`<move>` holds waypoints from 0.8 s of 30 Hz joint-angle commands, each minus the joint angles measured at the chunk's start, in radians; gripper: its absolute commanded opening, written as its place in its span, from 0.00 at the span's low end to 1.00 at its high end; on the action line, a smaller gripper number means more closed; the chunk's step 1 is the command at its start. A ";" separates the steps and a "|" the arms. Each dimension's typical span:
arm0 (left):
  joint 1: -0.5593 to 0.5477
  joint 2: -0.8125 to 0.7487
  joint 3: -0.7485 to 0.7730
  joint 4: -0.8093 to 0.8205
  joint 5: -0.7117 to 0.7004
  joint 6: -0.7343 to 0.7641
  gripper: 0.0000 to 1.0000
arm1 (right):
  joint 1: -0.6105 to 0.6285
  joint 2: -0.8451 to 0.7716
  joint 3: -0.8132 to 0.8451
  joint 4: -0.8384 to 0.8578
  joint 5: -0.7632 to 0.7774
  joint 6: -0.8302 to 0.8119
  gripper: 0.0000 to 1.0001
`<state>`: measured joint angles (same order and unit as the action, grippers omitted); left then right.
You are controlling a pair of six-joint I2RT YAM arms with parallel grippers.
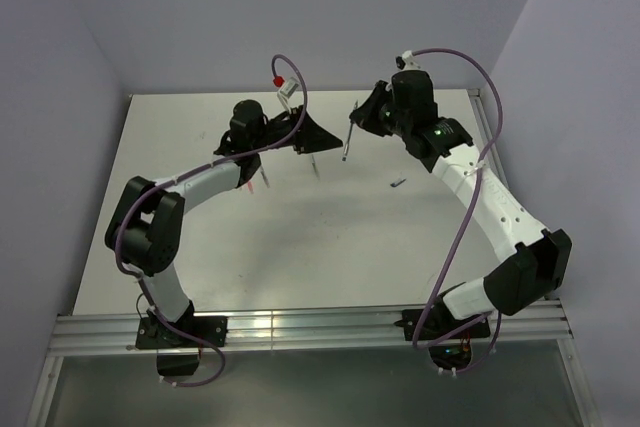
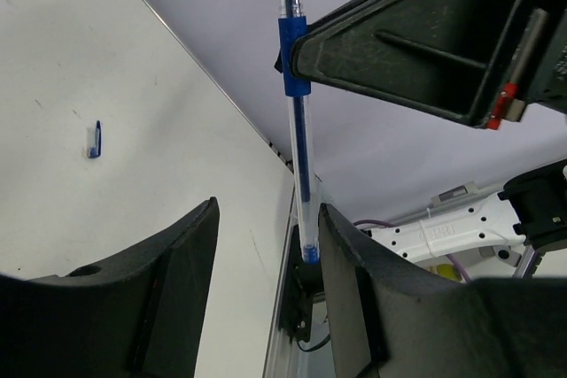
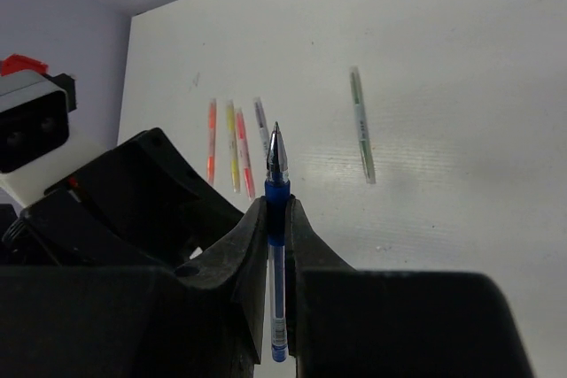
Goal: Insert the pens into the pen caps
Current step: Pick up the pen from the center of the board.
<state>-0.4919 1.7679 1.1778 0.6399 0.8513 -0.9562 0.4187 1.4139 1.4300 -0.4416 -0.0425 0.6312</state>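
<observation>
A blue pen (image 3: 277, 245) stands clamped by its blue grip between the fingers of my right gripper (image 3: 277, 205), tip pointing away. Seen from the left wrist, this pen (image 2: 301, 157) hangs from the right fingers (image 2: 399, 50), and its back end lies just inside the right-hand finger (image 2: 354, 281) of my open left gripper (image 2: 267, 219). I cannot tell whether it touches that finger. A dark blue pen cap (image 2: 94, 139) lies alone on the table (image 1: 330, 237). Orange (image 3: 212, 141), yellow (image 3: 232, 143), red-pink (image 3: 244, 155), grey (image 3: 260, 126) and green-clear (image 3: 361, 126) pens lie flat on the table.
Both grippers meet above the far middle of the table, left gripper (image 1: 316, 139) facing right gripper (image 1: 358, 119). The dark blue cap (image 1: 397, 184) lies to the right of them. Purple walls close the back and sides. A metal rail (image 1: 300, 327) runs along the near edge.
</observation>
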 commanded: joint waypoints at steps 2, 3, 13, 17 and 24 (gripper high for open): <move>-0.010 -0.051 0.033 0.012 -0.009 0.024 0.54 | 0.048 0.022 0.070 0.021 0.036 0.005 0.00; -0.014 -0.053 0.028 0.017 -0.009 0.020 0.54 | 0.051 0.029 0.073 0.021 0.036 0.007 0.00; -0.019 -0.047 0.003 0.090 -0.005 -0.072 0.47 | 0.097 0.033 0.072 0.037 0.073 0.015 0.00; -0.019 -0.047 -0.017 0.119 0.006 -0.113 0.40 | 0.104 0.034 0.060 0.052 0.079 0.021 0.00; -0.019 -0.065 -0.040 0.070 0.005 -0.093 0.36 | 0.117 0.034 0.056 0.064 0.096 0.022 0.00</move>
<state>-0.5056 1.7542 1.1458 0.6868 0.8413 -1.0424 0.5217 1.4521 1.4551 -0.4309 0.0219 0.6464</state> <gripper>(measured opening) 0.369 0.129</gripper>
